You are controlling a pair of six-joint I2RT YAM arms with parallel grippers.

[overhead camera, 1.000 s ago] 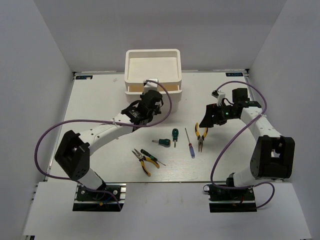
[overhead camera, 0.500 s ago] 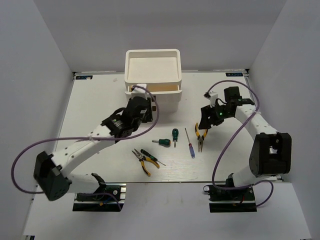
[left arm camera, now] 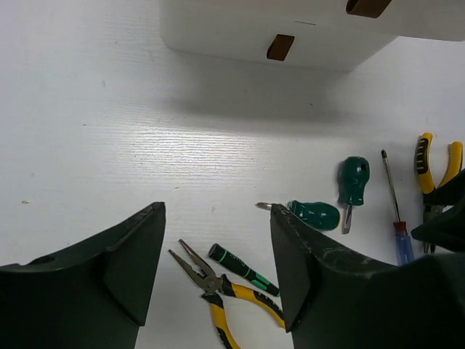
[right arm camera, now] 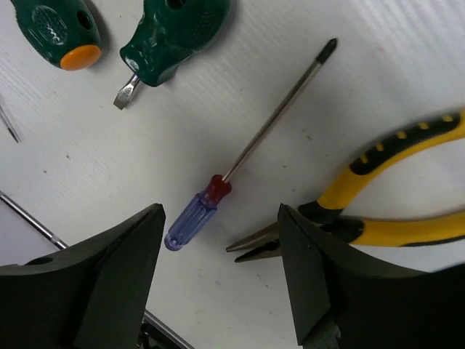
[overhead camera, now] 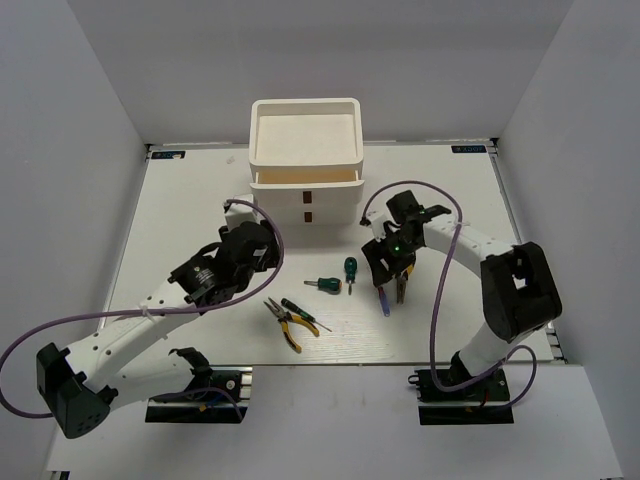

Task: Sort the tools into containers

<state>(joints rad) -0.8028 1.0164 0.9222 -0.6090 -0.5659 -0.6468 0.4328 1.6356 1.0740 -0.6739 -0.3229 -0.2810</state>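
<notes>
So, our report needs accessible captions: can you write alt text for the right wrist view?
The open right gripper hovers over a blue-handled screwdriver lying on the white table. Yellow-handled pliers lie at frame right; two stubby green screwdrivers at upper left.

Bright, even, diffuse light, seemingly from overhead. Soft grey shadow below the organizer (left arm camera: 218,29) on the white bench (left arm camera: 109,145). Close-up fingers (right arm camera: 94,283) dark, slightly soft-edged in both wrist views. Overhead view sharp, walls evenly lit.

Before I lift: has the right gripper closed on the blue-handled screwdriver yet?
No, the right gripper stands open, with the blue-handled screwdriver lying on the table between its fingers.
</notes>
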